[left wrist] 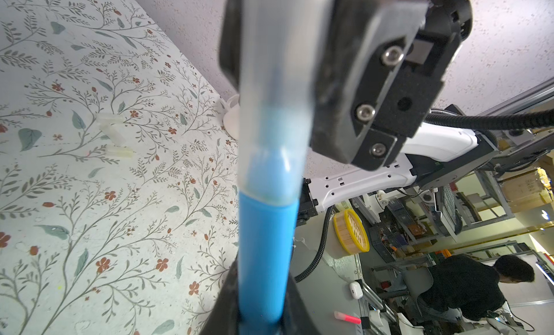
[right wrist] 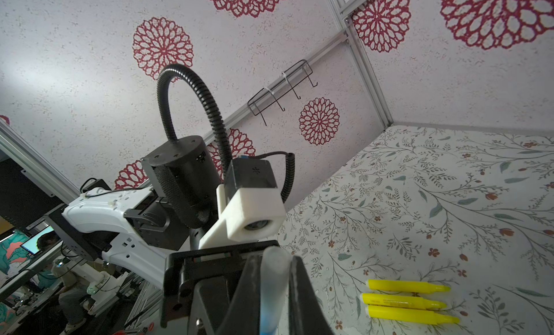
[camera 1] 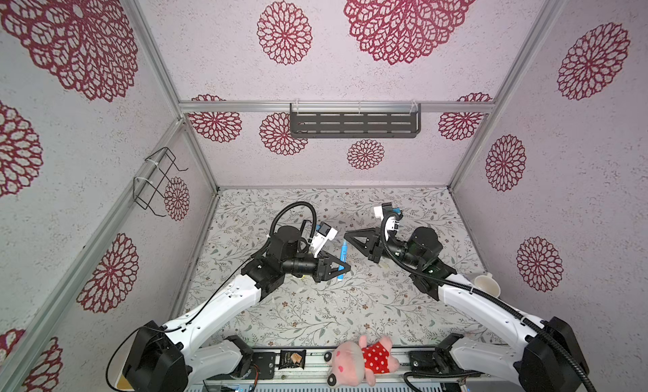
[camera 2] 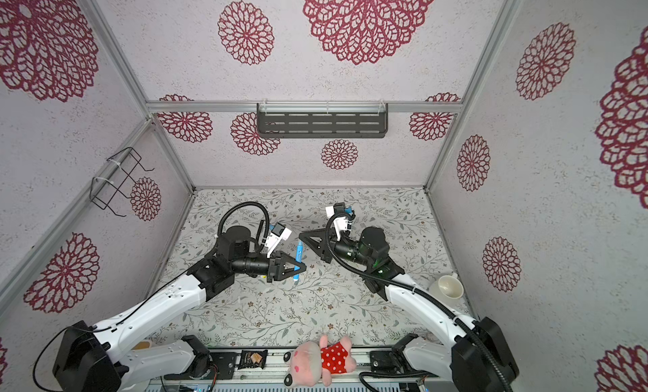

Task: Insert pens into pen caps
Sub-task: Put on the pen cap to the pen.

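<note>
my left gripper (camera 1: 346, 268) clamps the blue pen (left wrist: 265, 243); my right gripper (camera 1: 347, 236), at its 12 o'clock, clamps the cap (left wrist: 274, 123), pen tip inside. print on yellow pens (right wrist: 407, 302) unreadable.

- The left arm (camera 1: 224, 302) and right arm (camera 1: 484, 302) have glossy white moulded shells dotted with small holes, joined by matte black joint housings.
- A black base block (camera 1: 154, 358) sits at 7 o'clock of the bench (camera 1: 315, 313), and another (camera 1: 557, 355) at 5 o'clock.
- A black corrugated hose (camera 1: 291, 208) arches over the left arm's cylindrical black motor; a second (camera 1: 403, 264) runs along the right arm.
- The left wrist camera (right wrist: 254, 213) has a white housing and a black block with a small star mark. A coiled black cable (right wrist: 287, 180) leads to it.
- The left end effector (camera 1: 345, 268) and right end effector (camera 1: 348, 236) are black triangular open frames.
- Three silver socket-head screws (left wrist: 365, 112) fasten a finger of the right end effector.
</note>
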Robot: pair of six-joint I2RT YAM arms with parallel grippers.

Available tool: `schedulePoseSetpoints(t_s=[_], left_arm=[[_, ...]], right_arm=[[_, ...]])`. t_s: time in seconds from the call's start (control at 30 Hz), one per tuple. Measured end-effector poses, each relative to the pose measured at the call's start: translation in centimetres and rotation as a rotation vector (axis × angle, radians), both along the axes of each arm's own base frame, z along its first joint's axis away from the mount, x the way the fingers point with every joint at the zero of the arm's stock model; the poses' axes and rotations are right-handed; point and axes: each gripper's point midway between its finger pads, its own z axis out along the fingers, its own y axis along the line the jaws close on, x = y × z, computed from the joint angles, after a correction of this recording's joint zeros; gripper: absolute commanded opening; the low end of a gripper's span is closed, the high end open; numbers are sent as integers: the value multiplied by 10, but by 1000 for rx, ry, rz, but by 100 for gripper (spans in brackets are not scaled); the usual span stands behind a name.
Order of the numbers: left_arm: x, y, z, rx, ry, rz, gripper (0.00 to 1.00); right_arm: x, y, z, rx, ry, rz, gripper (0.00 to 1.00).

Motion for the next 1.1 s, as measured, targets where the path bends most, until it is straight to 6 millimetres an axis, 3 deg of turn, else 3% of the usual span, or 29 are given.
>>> schedulePoseSetpoints(t_s=[0.53,0.63,0.9,0.93,1.03,1.1], left_arm=[[-4,4,3,-6,10,-10,0],[17,12,17,-37,-39,63,0],[31,21,17,-33,-43,139,0],[30,21,17,-33,-46,143,0],[29,26,20,-37,-70,168,0],[29,29,31,-58,-111,192,0]], right_arm=[[-6,5,0,-2,-23,-24,0],[-26,13,-23,-65,17,60,0],[-22,15,-19,-132,7,89,0],[-22,14,-19,-136,10,97,2],[-25,12,-19,-152,27,121,46],[-28,8,-25,-175,58,146,58]])
